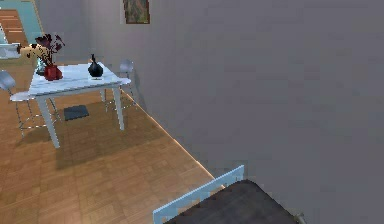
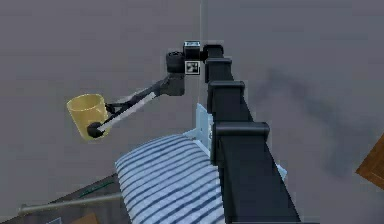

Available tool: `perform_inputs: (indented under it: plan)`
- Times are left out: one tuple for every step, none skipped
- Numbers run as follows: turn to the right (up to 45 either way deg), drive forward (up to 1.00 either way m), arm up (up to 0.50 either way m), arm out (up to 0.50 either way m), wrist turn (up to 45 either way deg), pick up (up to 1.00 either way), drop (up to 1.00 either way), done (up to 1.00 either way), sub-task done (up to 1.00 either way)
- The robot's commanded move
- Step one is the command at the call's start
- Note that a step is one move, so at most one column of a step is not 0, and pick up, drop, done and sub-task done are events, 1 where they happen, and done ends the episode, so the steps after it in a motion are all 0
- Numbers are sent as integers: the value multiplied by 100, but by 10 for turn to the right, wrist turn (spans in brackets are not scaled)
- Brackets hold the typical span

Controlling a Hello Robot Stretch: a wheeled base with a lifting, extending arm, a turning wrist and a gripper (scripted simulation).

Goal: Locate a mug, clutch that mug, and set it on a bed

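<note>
Yellow mug (image 2: 85,108) aloft near striped bedding (image 2: 170,185)
I see my pincer (image 2: 101,126) holding it clear of every surface, grey wall (image 2: 60,50) behind.

Ahead of me a plain grey wall (image 1: 270,80) runs along the forward view's right and meets a wooden floor (image 1: 90,175) at a pale skirting. A picture (image 1: 136,10) hangs high on the wall. At the upper left stands a white table (image 1: 80,81) carrying a red vase (image 1: 52,72) of flowers and a dark vase (image 1: 95,69), with pale chairs (image 1: 126,72) at either end. A bed (image 1: 200,198) with a white frame sits at the bottom edge. On my arm side, striped bedding (image 2: 165,180) lies before more grey wall.
</note>
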Motion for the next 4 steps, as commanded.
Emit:
perform_inputs:
  plan:
    - [0, 0, -40, 0, 0, 0, 0, 0, 0]
    - [0, 0, -32, 0, 0, 0, 0, 0, 0]
    - [0, 0, 0, 0, 0, 0, 100, 0, 0]
    - [0, 0, 10, 0, 0, 0, 0, 0, 0]
